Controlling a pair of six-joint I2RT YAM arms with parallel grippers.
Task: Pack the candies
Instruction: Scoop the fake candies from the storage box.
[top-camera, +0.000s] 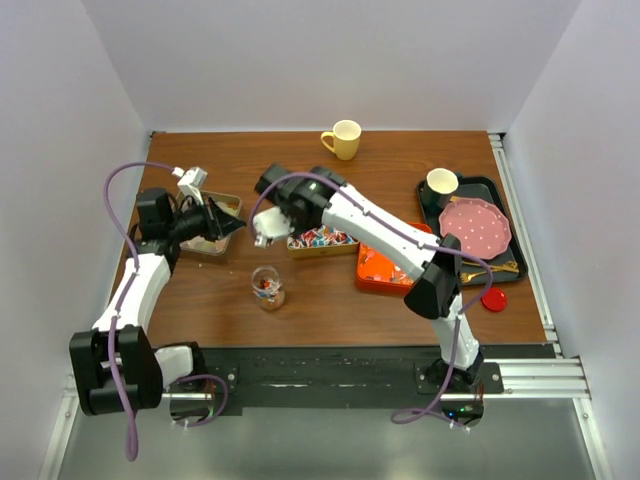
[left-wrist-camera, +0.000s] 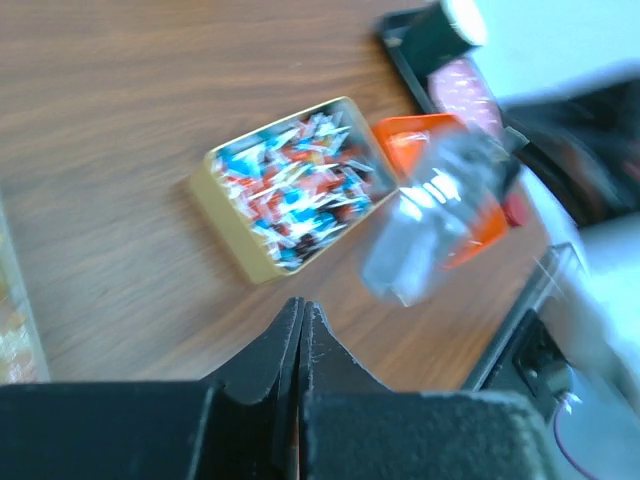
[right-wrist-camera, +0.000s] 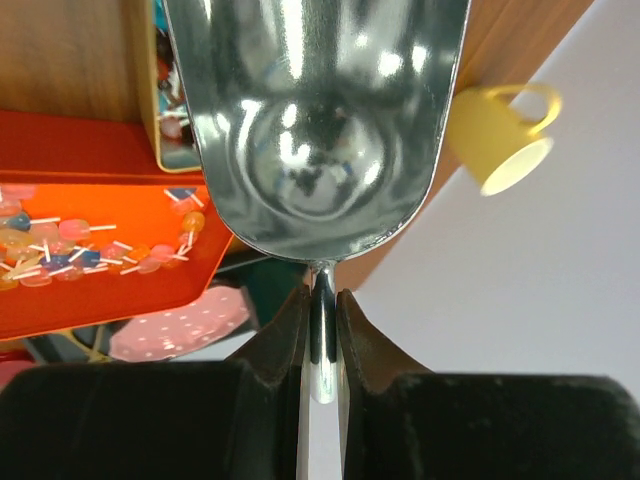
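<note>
Red-blue-white wrapped candies fill a gold tin (top-camera: 322, 240), also in the left wrist view (left-wrist-camera: 295, 185). Orange-yellow-red candies lie in an orange tray (top-camera: 383, 266), also in the right wrist view (right-wrist-camera: 90, 245). Pastel candies lie in a tin (top-camera: 207, 243) under my left gripper (top-camera: 232, 226). That gripper (left-wrist-camera: 302, 305) is shut and empty. My right gripper (top-camera: 276, 222) is shut on the handle of a metal scoop (right-wrist-camera: 320, 120), which is empty and held above the table left of the gold tin. A small glass jar (top-camera: 267, 288) holds a few candies.
A yellow mug (top-camera: 342, 139) stands at the back. A black tray (top-camera: 430, 205) at the right holds a pink dotted plate (top-camera: 474, 226) and a cup (top-camera: 441, 182). A red lid (top-camera: 493, 298) lies near it.
</note>
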